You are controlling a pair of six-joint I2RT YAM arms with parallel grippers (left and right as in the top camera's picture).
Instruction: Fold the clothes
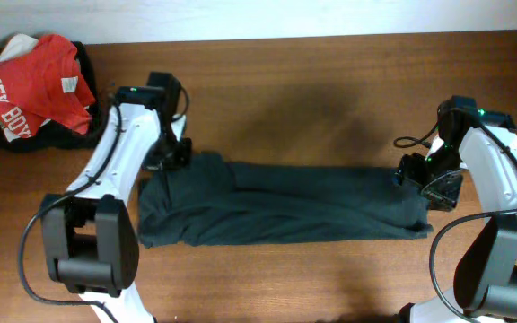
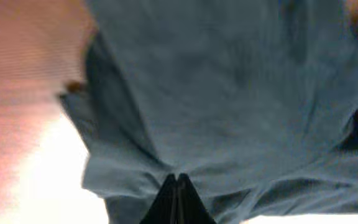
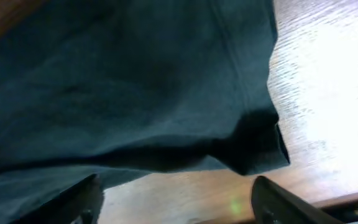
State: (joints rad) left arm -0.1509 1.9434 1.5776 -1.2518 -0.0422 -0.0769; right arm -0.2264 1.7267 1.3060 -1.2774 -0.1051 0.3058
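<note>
Your left gripper [image 2: 177, 200] pinches the limp, light black shirt [image 1: 276, 202], right gripper [image 3: 179, 202] gapes wide; take the corner [image 3: 269, 152] at lower right

The left arm [image 1: 119, 152] and right arm [image 1: 501, 170] have white shells, black joints and green lights [image 1: 129, 90] at twelve o'clock. Black cables [image 1: 25, 251] loop at nine o'clock of the dark grey bases [image 1: 97, 238].

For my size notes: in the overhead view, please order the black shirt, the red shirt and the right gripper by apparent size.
1. the black shirt, by far the largest
2. the red shirt, crumpled
3. the right gripper, the smallest
</note>
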